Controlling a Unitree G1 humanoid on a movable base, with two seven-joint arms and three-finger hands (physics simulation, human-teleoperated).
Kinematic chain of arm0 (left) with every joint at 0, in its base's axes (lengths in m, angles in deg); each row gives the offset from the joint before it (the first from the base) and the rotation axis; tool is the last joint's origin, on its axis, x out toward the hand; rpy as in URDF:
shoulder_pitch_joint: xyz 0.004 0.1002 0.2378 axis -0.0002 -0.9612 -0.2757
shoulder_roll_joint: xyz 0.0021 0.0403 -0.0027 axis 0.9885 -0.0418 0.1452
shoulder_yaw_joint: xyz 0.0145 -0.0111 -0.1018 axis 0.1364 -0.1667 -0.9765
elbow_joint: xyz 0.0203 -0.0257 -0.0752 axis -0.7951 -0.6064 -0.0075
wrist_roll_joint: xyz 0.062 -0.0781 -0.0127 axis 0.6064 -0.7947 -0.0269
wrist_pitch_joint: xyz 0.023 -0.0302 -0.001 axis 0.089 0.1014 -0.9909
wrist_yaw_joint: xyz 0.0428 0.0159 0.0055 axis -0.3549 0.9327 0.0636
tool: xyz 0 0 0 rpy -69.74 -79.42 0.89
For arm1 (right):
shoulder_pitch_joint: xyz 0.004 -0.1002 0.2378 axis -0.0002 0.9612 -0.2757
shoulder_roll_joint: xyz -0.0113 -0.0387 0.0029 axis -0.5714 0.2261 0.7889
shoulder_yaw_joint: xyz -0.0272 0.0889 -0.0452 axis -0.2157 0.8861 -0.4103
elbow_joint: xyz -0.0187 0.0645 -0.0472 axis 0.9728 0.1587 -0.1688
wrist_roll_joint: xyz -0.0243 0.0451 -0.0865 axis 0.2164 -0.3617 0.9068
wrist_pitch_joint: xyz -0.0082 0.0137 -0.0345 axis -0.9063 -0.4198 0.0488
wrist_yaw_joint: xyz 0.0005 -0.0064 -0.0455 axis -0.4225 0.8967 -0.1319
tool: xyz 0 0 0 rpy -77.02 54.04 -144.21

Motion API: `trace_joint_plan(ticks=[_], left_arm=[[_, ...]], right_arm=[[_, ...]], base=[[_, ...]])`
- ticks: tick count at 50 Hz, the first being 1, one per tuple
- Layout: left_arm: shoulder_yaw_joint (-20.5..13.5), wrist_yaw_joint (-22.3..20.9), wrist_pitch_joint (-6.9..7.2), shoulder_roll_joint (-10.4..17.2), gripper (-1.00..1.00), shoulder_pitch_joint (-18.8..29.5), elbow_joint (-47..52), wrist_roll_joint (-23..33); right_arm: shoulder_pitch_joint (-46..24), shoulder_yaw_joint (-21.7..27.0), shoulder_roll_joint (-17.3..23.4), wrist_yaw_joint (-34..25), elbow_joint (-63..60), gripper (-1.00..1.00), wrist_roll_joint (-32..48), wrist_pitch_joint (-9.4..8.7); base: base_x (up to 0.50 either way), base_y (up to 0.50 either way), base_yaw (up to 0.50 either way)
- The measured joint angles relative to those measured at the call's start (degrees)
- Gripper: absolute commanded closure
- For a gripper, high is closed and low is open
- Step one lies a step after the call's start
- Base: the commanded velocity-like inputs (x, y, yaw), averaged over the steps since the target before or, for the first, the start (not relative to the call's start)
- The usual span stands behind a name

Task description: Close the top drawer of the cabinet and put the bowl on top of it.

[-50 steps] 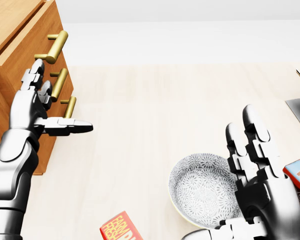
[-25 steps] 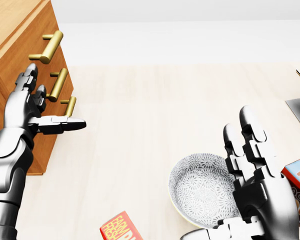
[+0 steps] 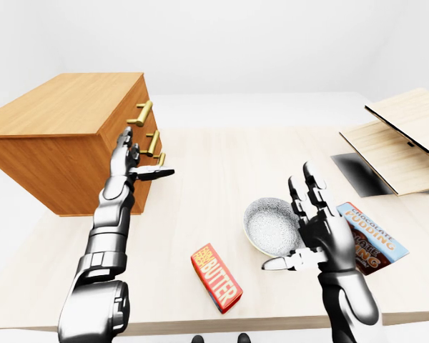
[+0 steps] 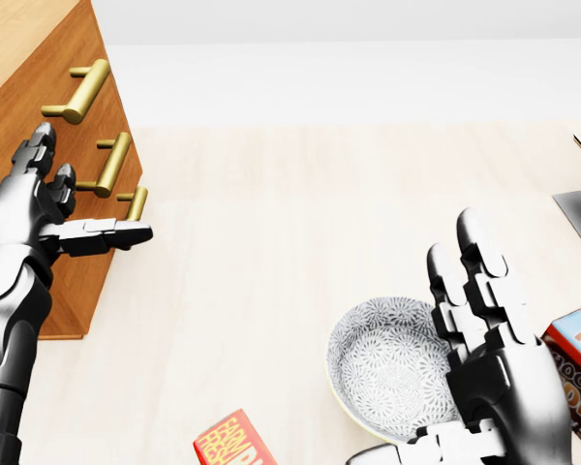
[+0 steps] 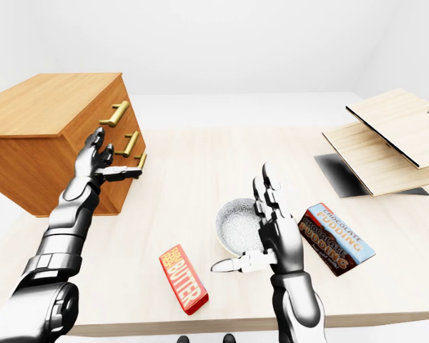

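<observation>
The wooden cabinet (image 3: 64, 107) stands at the left of the table, with three brass handles on its face. Its top drawer, marked by the top handle (image 4: 75, 93), looks flush with that face. My left hand (image 4: 68, 208) is open, its fingers spread flat against the cabinet face beside the middle handle (image 4: 111, 165). The patterned grey bowl (image 4: 387, 373) sits upright on the table at the lower right of the head view. My right hand (image 4: 455, 349) is open just right of the bowl, fingers up and thumb under its near rim, not closed on it.
A red butter box (image 3: 216, 277) lies on the light table (image 3: 222, 164) below and left of the bowl. A chocolate pudding box (image 3: 372, 239) lies right of my right hand. Tilted wooden boards (image 3: 397, 136) and a dark panel (image 3: 361, 175) are at the right.
In the head view the top drawer and its handle have shifted left, and my left hand has followed. The bowl and right hand have barely moved.
</observation>
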Motion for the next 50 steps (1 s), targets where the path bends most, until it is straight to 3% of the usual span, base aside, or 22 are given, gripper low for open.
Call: trace_joint_plan(ticks=[28,40,50], left_arm=[[0.12,-0.34,0.0,-0.01,-1.0,-2.06,4.31,-4.5],[2.29,-2.02,0.0,-4.74,-1.0,-11.5,25.91,-1.97],[7.39,-5.36,0.0,-10.4,-1.0,-22.27,44.74,2.87]], right_arm=[[-0.34,-0.15,0.13,0.42,0.38,-1.0,0.06,0.0],[-0.68,0.47,0.02,0.33,0.19,-1.0,-0.31,0.0],[-0.82,0.96,-0.09,0.21,-0.19,-1.0,-0.63,0.0]], base=[[0.0,0.0,0.0],[0.0,0.0,0.0],[0.0,0.0,0.0]])
